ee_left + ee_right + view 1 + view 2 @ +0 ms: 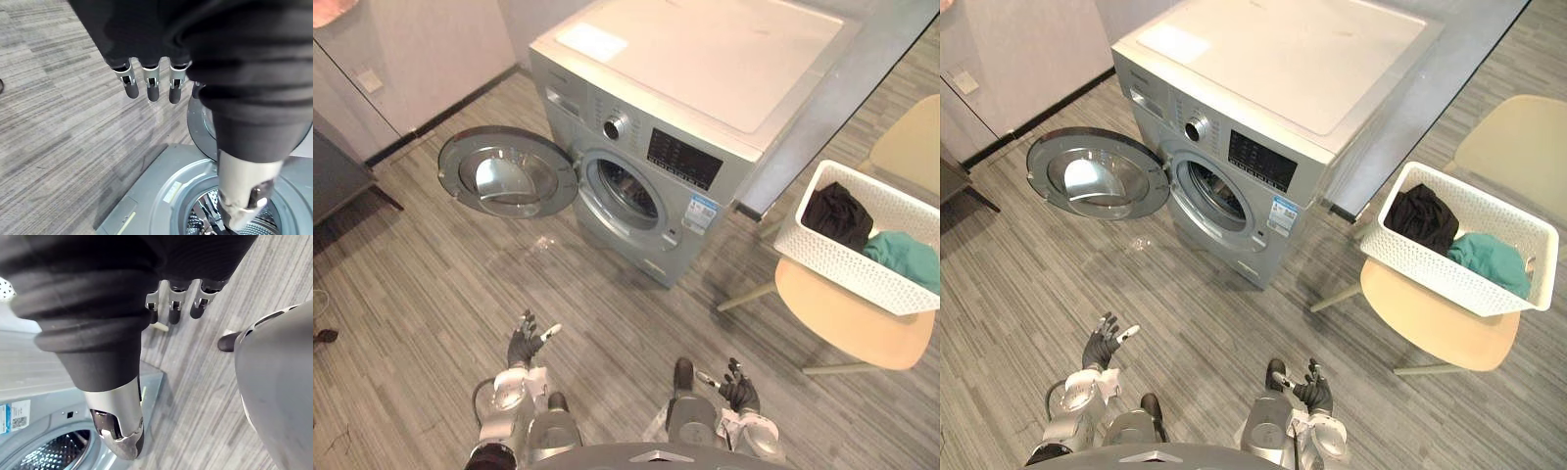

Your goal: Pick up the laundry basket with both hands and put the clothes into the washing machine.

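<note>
**Reaching for the basket with two empty hands**

The laundry basket (850, 262) stands on the pale seat of a chair (852, 333), to the right of the washing machine (705, 59) and well apart from both hands. A black garment (837, 213) and a teal garment (906, 257) lie inside it, side by side.

The left hand (524, 343) and the right hand (739, 390) hang low over the floor (431, 294), close to the robot, and hold nothing. In the wrist views the left fingers (153, 85) and the right fingers (173, 308) are straight and relaxed, a little spread, with each thumb standing apart from them.

I judge that the step in hand is the approach, and that the grasp is not yet begun. To do it well, the robot should first face the basket squarely, so that one hand can go to each end. The fingers should go under the rim on both ends at the same moment, and both arms should lift evenly, or the clothes may slide to one end.

The door (509, 174) is swung wide open beside the drum opening (626, 191), so no opening step is needed. While carrying, the basket should pass clear of the machine's front corner.
</note>
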